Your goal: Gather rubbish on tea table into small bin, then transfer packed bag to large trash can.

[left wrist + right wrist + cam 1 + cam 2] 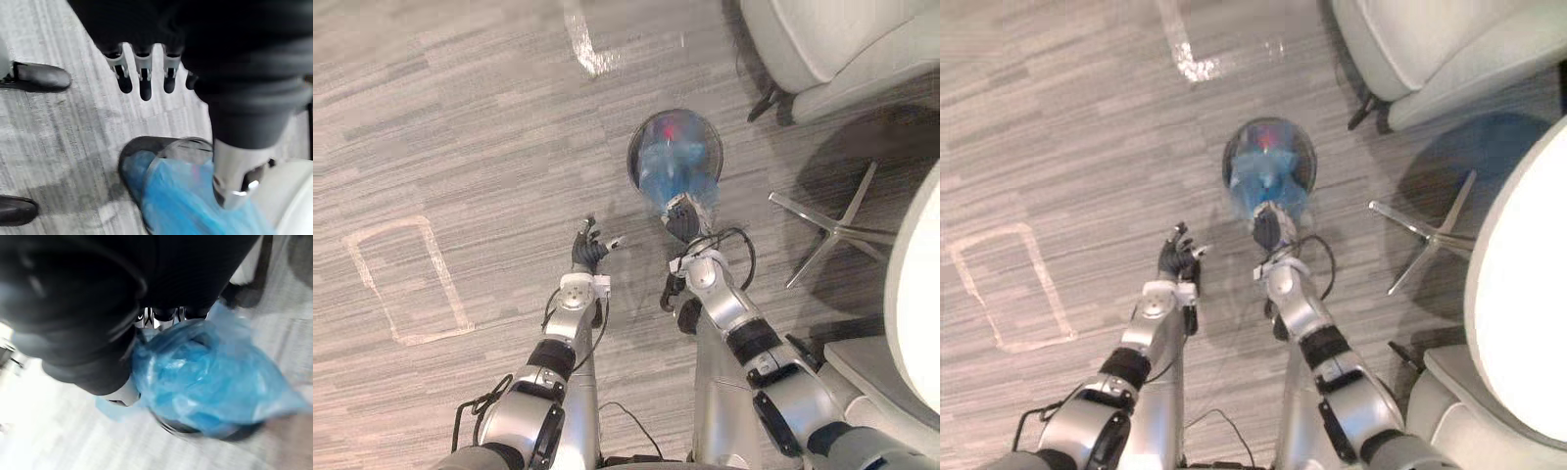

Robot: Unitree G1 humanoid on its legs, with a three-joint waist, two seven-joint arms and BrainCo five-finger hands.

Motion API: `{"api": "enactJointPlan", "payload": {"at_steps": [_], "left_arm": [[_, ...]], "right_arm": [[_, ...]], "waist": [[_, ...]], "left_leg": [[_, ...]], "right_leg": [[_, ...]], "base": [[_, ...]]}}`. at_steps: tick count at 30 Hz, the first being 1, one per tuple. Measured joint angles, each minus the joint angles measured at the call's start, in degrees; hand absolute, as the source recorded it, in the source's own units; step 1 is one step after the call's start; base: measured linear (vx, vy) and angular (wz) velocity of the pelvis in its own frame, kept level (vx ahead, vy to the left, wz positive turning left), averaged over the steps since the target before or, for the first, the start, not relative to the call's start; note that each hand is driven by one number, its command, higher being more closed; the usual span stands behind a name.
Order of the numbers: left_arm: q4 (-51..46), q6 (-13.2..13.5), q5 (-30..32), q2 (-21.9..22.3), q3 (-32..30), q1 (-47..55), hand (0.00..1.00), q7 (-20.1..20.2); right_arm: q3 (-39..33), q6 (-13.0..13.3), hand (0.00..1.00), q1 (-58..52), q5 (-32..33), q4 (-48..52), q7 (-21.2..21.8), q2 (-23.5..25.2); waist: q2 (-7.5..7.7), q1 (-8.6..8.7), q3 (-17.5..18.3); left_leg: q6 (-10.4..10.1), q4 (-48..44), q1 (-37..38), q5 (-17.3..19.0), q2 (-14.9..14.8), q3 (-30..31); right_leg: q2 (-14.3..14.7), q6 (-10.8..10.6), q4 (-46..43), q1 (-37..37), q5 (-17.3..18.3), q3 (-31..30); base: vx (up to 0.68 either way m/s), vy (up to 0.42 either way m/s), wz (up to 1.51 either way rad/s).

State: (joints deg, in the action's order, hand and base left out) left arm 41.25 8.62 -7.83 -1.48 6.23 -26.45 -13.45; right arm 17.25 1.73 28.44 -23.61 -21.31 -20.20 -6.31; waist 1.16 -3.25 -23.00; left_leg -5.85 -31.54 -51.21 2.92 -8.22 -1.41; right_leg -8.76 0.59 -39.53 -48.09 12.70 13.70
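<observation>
Blue bag (677, 166) fills 1 round dark bin (131, 159), something red (670, 127) inside. Right hand (683, 217) meets its near edge, closed on it; left hand (589, 250) hangs slack, holding nothing.

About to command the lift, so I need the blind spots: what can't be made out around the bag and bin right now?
1. Right hand: in the right wrist view its fingers go behind the blue bag, but the hand is closed on its edge.
2. Bag contents: in the eye views a red item shows through the plastic, too small to identify.
3. Small bin: the right wrist view cannot settle whether the bag sits inside it or hangs above.
</observation>
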Motion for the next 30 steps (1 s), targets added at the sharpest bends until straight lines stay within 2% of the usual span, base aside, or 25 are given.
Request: {"api": "enactJointPlan", "payload": {"at_steps": [2,3,4,6,7,9,13,17,18,23,25,26,28,30], "left_arm": [[-0.11,-0.28,0.55,-0.24,0.53,1.84,0.0,0.07],[-0.1,-0.52,1.1,-0.35,0.85,3.69,0.0,0.12],[-0.08,-0.58,1.1,-0.4,1.14,4.17,0.0,0.14],[0.03,-0.67,1.37,-0.96,2.34,6.84,0.0,0.4],[0.54,-0.67,1.8,-1.13,2.94,9.02,0.0,0.71],[3.71,-0.76,2.38,-1.94,4.53,11.09,0.0,1.57],[6.74,-1.97,3.32,-3.33,4.99,14.56,0.0,2.56],[6.61,-2.3,3.76,-4.3,5.1,15.63,0.0,2.6],[5.39,-2.51,4.14,-4.79,6.11,15.94,0.0,2.59],[-7.9,-2.62,5.93,-7.01,8.79,16.07,0.0,2.79],[-17.9,-0.94,8.02,-9.15,8.93,18.7,0.0,3.77],[-19.84,-0.54,8.19,-9.76,8.91,19.72,0.0,4.09],[-27.35,-0.34,7.82,-12.91,8.72,25.32,0.0,7.52],[-29.57,-0.24,7.68,-14.83,8.86,27.91,0.0,8.96]], "right_arm": [[1.03,0.32,1.0,-3.77,0.06,4.39,0.11,0.42],[2.16,0.51,1.0,-6.9,0.11,7.67,0.61,0.92],[2.34,0.59,1.0,-7.91,0.13,8.69,0.83,1.07],[3.42,1.12,1.0,-11.68,1.21,11.53,1.85,2.06],[3.95,1.89,1.0,-13.77,1.22,12.39,2.48,2.24],[3.94,2.81,1.0,-16.18,1.24,12.87,3.93,2.18],[3.63,3.05,1.0,-17.84,2.15,12.82,6.77,1.49],[3.56,3.13,1.0,-19.23,3.12,12.78,8.8,1.11],[3.63,3.5,1.0,-19.75,3.66,12.79,9.47,1.04],[5.78,4.66,1.0,-20.16,6.78,13.89,12.57,-2.03],[6.16,5.51,1.0,-21.78,9.14,16.95,14.63,-3.96],[6.17,5.61,1.0,-22.24,9.48,17.68,15.0,-4.25],[6.12,6.05,1.0,-24.34,11.33,21.47,16.79,-6.65],[6.26,6.53,1.0,-24.57,12.62,22.64,18.37,-8.3]], "waist": [[0.7,0.13,0.63],[1.54,0.29,2.51],[1.63,0.35,2.9],[3.13,0.49,4.78],[3.68,0.61,6.88],[3.96,0.99,10.47],[3.93,1.55,12.84],[3.9,1.89,14.94],[3.74,2.12,16.36],[3.58,2.72,18.54],[3.15,2.73,19.47],[3.08,2.74,19.53],[2.4,2.75,20.93],[1.88,2.71,21.54]], "left_leg": [[-0.07,1.99,4.86,0.15,-0.29,-0.75],[-0.13,3.57,7.59,0.19,-0.5,-1.38],[-0.15,4.06,8.58,0.2,-0.57,-1.48],[-0.24,7.56,14.62,0.18,-0.87,-2.91],[-0.33,9.79,17.79,0.11,-0.75,-3.44],[-0.26,14.16,21.92,-0.89,-0.21,-4.32],[-0.21,21.67,30.69,-2.77,0.09,-6.23],[-0.11,26.4,35.79,-3.99,0.79,-7.47],[-0.07,27.73,36.65,-4.59,0.88,-7.54],[0.11,30.18,39.88,-4.84,1.37,-7.52],[0.29,31.6,41.32,-5.35,1.87,-7.56],[0.3,31.61,41.6,-5.35,1.9,-7.56],[0.28,32.63,42.24,-5.37,1.97,-7.51],[0.28,32.69,42.31,-5.37,1.97,-7.52]], "right_leg": [[0.67,-0.44,2.61,4.62,-0.36,-0.36],[1.1,-0.54,4.56,7.11,-0.69,-0.59],[1.28,-0.57,5.29,8.16,-0.81,-0.6],[1.99,-0.85,9.18,13.58,-1.59,-1.18],[2.35,-1.16,11.34,16.29,-1.97,-1.76],[2.67,-1.74,15.42,19.8,-3.11,-2.42],[3.77,-2.46,24.35,28.23,-6.54,-3.74],[4.08,-2.91,29.13,32.61,-8.27,-4.74],[4.18,-2.99,31.15,33.7,-9.18,-4.9],[4.49,-3.44,36.67,38.26,-11.58,-5.04],[4.52,-3.63,38.04,39.61,-12.2,-5.32],[4.53,-3.64,38.15,39.91,-12.21,-5.42],[4.76,-3.71,38.86,40.36,-12.34,-5.49],[4.83,-3.69,39.24,40.57,-12.57,-5.58]], "base": [[0.06,-0.015,-0.15],[0.05,-0.022,-0.19],[0.1,-0.025,-0.18],[0.12,-0.02,-0.21],[0.13,-0.019,-0.21],[0.19,-0.006,-0.17],[0.17,0.025,-0.21],[0.1,0.04,-0.15],[0.06,0.03,-0.11],[0.01,0.023,-0.01],[0.0,0.024,-0.03],[0.0,0.0,0.0],[0.0,0.0,0.0],[0.0,0.0,0.0]]}}
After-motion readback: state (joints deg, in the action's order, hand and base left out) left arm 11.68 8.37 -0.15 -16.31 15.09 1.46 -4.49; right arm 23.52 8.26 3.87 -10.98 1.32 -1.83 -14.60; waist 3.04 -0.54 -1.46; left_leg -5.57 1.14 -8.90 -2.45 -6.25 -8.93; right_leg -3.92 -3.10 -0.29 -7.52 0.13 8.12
